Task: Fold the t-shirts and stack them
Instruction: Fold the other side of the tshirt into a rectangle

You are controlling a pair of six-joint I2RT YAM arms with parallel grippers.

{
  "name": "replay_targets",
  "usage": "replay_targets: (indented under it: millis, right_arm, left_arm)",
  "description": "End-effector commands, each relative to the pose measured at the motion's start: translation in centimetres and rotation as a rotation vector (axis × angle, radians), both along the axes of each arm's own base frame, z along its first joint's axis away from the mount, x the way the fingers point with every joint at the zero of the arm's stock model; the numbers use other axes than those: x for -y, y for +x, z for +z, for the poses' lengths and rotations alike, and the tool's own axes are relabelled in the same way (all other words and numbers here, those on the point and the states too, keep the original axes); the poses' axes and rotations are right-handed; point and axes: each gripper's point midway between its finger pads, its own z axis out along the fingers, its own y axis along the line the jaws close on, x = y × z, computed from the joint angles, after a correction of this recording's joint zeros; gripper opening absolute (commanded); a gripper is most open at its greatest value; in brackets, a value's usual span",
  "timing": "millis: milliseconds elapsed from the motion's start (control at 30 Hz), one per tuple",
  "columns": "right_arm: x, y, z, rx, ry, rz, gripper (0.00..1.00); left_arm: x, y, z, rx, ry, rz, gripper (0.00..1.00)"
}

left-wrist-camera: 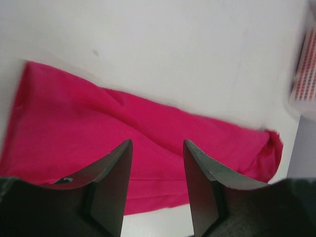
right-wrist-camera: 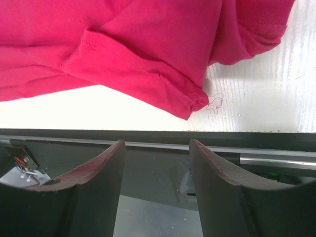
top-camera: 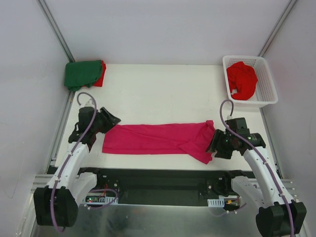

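With left claw (left-wrist-camera: 157, 144) and right claw (right-wrist-camera: 157, 143) both spread and empty, I risk bunching the magenta t-shirt (top-camera: 153, 138) if I pinch its skewed sleeve (right-wrist-camera: 143, 79) unevenly

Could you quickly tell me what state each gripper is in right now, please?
Left gripper: open, holding nothing.
Right gripper: open, holding nothing.

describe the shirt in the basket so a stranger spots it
On the table, go to the far right corner, where a white lattice basket sits. The crumpled red shirt lies inside it, the only shirt not out on the table.
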Motion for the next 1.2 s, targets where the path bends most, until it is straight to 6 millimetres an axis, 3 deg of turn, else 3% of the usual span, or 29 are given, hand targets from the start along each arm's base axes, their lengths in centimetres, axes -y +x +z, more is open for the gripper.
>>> replay_targets:
  millis: [0, 100, 133, 200, 233, 267, 333, 433, 467, 667, 933, 1167]
  right_arm:
    - [0.6, 1.3, 1.3, 0.088, -0.026, -0.064, 0.58]
    - [1.0, 1.6, 2.2, 0.13, -0.039, -0.097, 0.58]
    - [1.2, 1.6, 2.4, 0.137, -0.043, -0.105, 0.58]
    - [1.4, 1.5, 2.8, 0.142, -0.054, -0.109, 0.58]
    - [1.5, 1.4, 2.9, 0.144, -0.056, -0.11, 0.59]
    - [1.5, 1.3, 2.9, 0.137, -0.056, -0.109, 0.58]
    - [1.5, 1.1, 2.9, 0.138, -0.051, -0.114, 0.58]
    - [1.5, 0.9, 3.1, 0.143, -0.05, -0.118, 0.59]
    - [1.5, 0.8, 3.1, 0.144, -0.05, -0.123, 0.59]
    - [1.8, 0.3, 3.2, 0.146, -0.06, -0.131, 0.6]
    - [1.7, 0.4, 2.8, 0.134, -0.057, -0.128, 0.6]
    - [1.7, 0.4, 2.6, 0.128, -0.062, -0.126, 0.6]
  left_arm:
    - [6.4, 1.4, 3.5, 0.178, 0.044, -0.253, 0.48]
    - [12.4, 1.3, 4.6, 0.25, 0.029, -0.446, 0.51]
    - [15.1, 0.5, 3.5, 0.226, 0.034, -0.541, 0.52]
    - [18.3, 0.7, 4.6, 0.276, 0.032, -0.627, 0.52]
    - [21.0, -0.3, 2.8, 0.248, 0.052, -0.717, 0.51]
    - [22.7, 0.0, 3.7, 0.273, 0.048, -0.755, 0.51]
    - [26.8, -0.6, 3.0, 0.274, 0.06, -0.867, 0.47]
    - [30.8, -0.8, 1.7, 0.275, 0.095, -0.964, 0.46]
    - [32.2, -1.8, 1.3, 0.277, 0.099, -1.008, 0.45]
    - [35.5, -3.9, -1.4, 0.257, 0.139, -1.136, 0.45]
    - [36.4, -5.9, -5.1, 0.216, 0.244, -1.229, 0.43]
    - [37.3, -6.6, -6.4, 0.203, 0.271, -1.26, 0.43]
